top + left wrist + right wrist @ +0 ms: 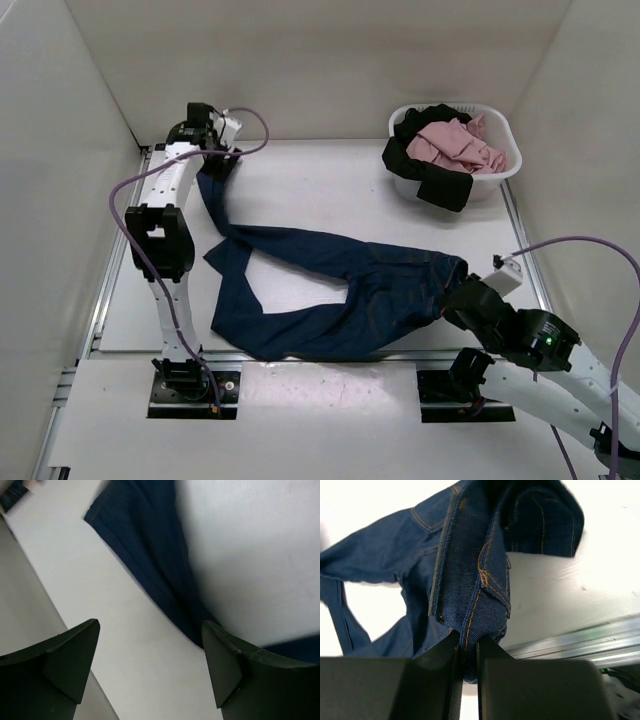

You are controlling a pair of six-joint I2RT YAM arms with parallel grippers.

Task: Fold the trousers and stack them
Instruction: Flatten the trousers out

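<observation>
The dark navy trousers (340,290) lie unfolded on the white table (330,190). One leg runs up to the far left, and the other curls along the near edge. My left gripper (218,160) hovers over the far leg's end and is open and empty. In the left wrist view the leg (155,565) lies on the table just past the right fingertip, with bare table between the jaws (150,627). My right gripper (455,292) is shut on the trousers' waistband at the right. The tan-stitched denim (480,580) is pinched between its fingers (467,642).
A white laundry basket (500,130) holding pink and black clothes stands at the back right. White walls enclose the table on the left, back and right. A metal rail (570,642) runs along the table's near edge, close to my right gripper.
</observation>
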